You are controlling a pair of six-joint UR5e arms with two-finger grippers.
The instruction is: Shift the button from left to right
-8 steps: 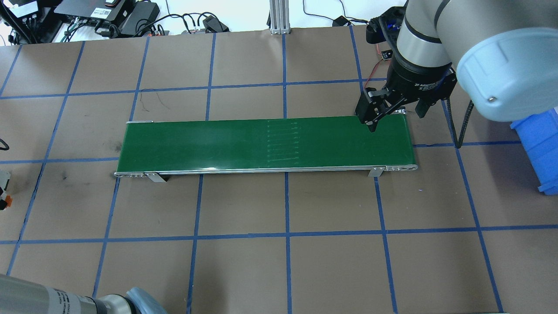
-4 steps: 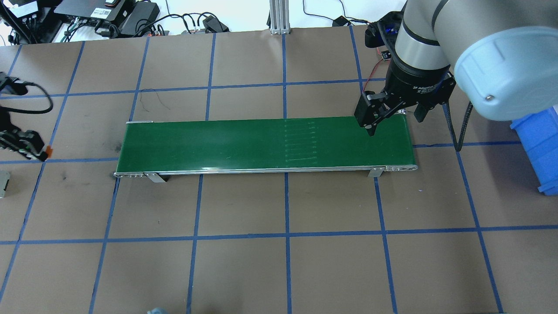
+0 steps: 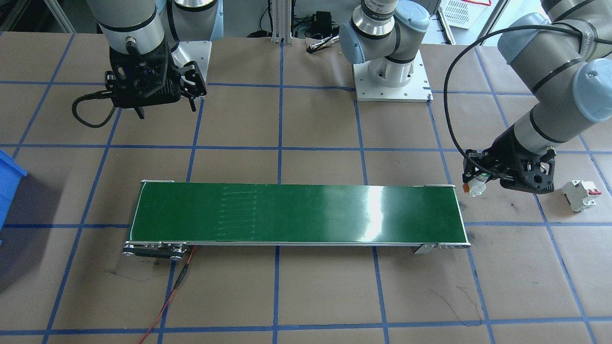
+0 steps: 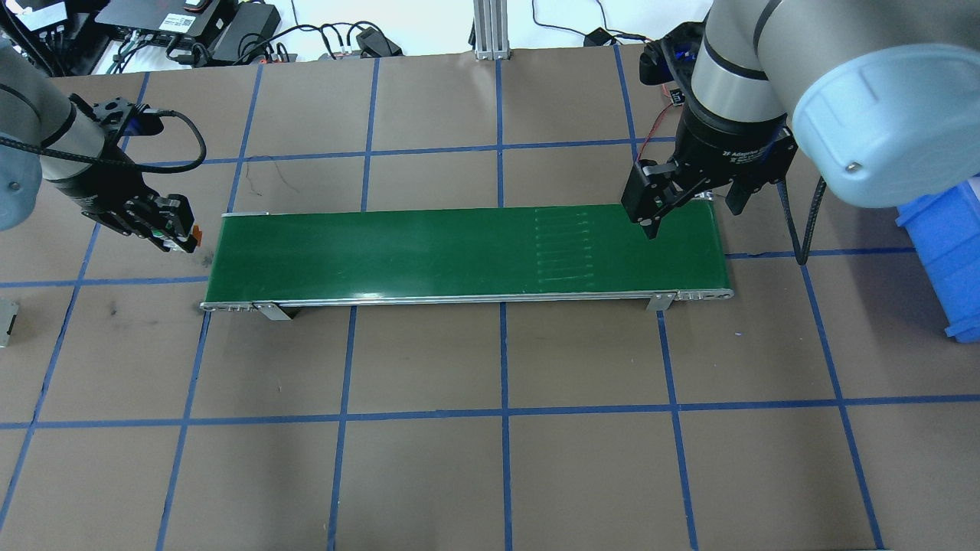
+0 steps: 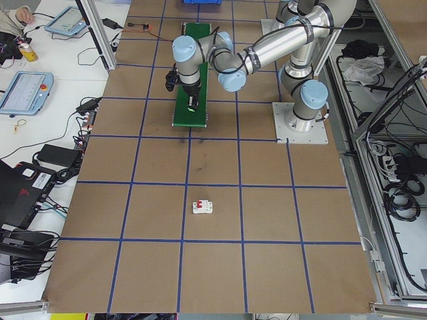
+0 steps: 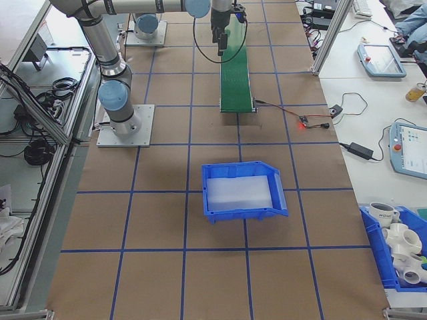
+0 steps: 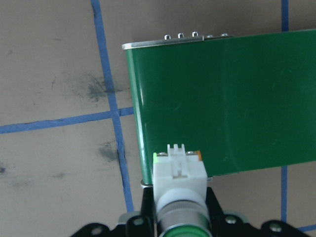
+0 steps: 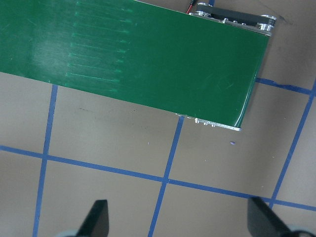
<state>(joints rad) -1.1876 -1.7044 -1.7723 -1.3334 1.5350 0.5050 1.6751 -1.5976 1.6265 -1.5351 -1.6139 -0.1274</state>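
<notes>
Belt (image 4: 429, 251) top open end to end.
Right pincer (image 4: 685, 205) hangs over far end; circuit breaker (image 3: 579, 195) sits aside on tabletop (image 4: 490, 459).

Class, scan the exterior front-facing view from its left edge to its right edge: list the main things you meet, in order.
Blue bin → right gripper → green conveyor belt → button held in the left gripper → white circuit breaker.
</notes>
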